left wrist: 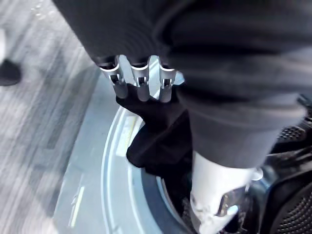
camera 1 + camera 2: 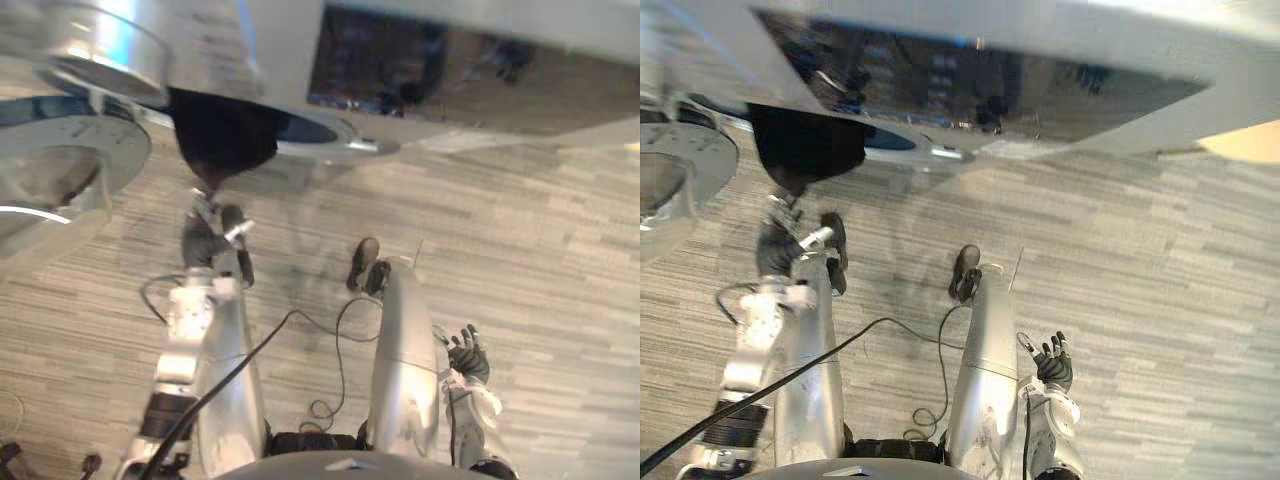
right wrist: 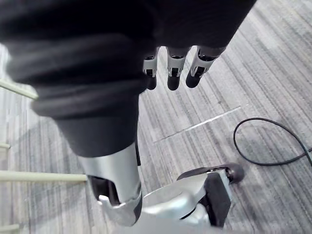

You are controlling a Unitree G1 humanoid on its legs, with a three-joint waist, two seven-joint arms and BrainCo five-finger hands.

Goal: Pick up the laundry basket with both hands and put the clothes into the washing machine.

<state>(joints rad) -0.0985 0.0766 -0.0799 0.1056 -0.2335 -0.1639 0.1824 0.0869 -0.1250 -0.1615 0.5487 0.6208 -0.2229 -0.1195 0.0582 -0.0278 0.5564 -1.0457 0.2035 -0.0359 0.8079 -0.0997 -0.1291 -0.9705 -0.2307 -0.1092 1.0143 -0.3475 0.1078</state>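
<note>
Holding dark garment [image 2: 225, 135] at washing machine [image 2: 340, 140] mouth, left hand [image 2: 205, 240] fingers curled on it; right hand [image 2: 468, 355] hangs low, fingers spread, empty. Loading seemingly midway.

A black cloth garment [image 2: 222, 130] hangs just past the left hand [image 2: 205, 240], in the round opening of the grey washing machine [image 2: 290, 60]. Its round glass door [image 2: 60, 170] stands left of that hand.
</note>
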